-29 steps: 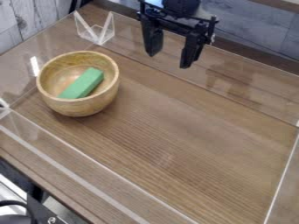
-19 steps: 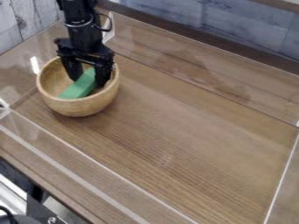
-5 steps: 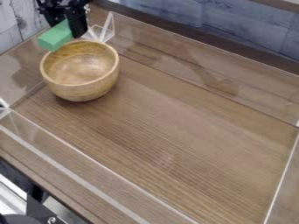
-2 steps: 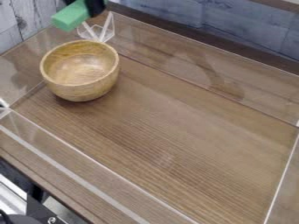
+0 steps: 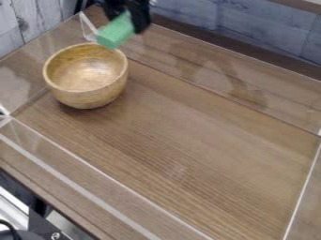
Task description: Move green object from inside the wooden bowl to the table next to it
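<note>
Carried rightward past the wooden bowl (image 5: 85, 77), the green object (image 5: 115, 34), clenched by fingers (image 5: 133, 16), slants diagonally.

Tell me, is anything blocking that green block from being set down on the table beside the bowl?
Nothing visible. The gripper holds the green block in the air above the table, just right of the wooden bowl, and the wood there looks bare.

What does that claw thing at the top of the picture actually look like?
Only a small part shows. The claw is black or very dark, with blocky, straight-edged fingers reaching down from the top edge of the picture. It is blurred, so no cables, markings or labels can be made out, and the arm above it is out of view.
</note>
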### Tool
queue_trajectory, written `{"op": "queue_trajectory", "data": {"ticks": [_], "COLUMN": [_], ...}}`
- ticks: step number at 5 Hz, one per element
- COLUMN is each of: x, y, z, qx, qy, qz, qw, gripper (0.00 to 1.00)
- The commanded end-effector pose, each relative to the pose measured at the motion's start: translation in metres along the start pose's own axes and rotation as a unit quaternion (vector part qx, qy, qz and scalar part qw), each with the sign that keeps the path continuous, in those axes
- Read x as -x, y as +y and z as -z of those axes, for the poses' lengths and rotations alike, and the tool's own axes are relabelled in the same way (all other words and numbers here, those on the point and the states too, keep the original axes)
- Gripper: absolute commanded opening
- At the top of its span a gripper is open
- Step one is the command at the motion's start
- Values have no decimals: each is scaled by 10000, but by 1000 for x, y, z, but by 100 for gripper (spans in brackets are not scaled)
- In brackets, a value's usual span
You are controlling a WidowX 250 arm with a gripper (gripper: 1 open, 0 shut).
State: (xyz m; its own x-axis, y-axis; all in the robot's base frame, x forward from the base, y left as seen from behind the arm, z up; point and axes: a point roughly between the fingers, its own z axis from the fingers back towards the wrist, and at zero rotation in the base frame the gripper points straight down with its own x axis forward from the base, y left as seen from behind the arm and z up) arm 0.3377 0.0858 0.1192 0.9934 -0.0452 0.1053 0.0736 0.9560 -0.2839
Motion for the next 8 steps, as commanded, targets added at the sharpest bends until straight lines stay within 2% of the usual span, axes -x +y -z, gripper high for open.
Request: {"op": "queue_trajectory", "data": {"ticks": [1, 3, 5, 7, 8], "x": [-4, -6, -6, -2, 7], "y": [-17, -25, -41, -41, -34], "z": [-15, -3, 18, 5, 10], "qx": [-225, -247, -240, -186, -140], "qy": [-371, -335, -336, -156, -23], "qz": [22, 56, 39, 599, 1015], "qw": [9991, 9991, 9991, 9979, 9947], "gripper": [0, 0, 0, 0, 0]}}
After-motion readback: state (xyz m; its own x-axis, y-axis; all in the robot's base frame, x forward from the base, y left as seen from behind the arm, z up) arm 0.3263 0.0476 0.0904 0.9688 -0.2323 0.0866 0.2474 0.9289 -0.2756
